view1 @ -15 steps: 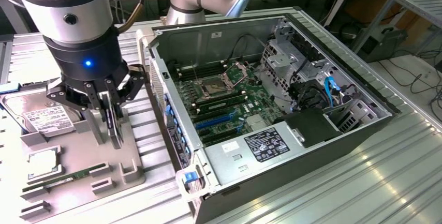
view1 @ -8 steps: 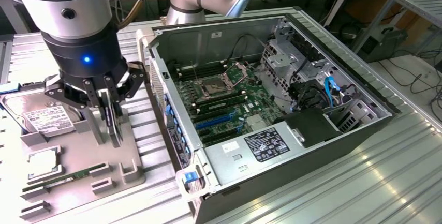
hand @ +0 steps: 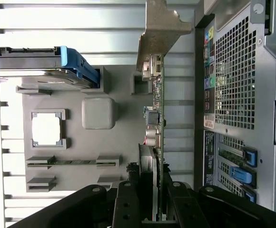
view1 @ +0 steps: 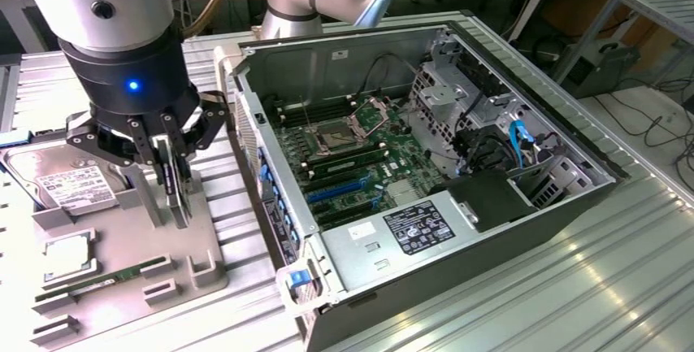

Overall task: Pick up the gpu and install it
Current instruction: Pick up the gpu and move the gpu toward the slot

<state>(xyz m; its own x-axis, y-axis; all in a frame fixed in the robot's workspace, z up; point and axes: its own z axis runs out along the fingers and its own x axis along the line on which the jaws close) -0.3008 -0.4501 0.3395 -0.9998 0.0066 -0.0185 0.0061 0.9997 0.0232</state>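
gpu (view1: 175,193) — one, between two fingers (hand: 127,209)

A green board edge and a pale grey metal bracket are shown on the gpu (hand: 158,118). The gripper (hand: 150,202) is finished in black. The holder tray (view1: 204,248) is coloured matt grey. A green motherboard (view1: 363,153) with blue slots (view1: 338,192) is seen within the grey computer case (view1: 325,67). The table (view1: 607,271) is ribbed in silvery stripes. A white label is borne by the silver hard drive (view1: 65,181).
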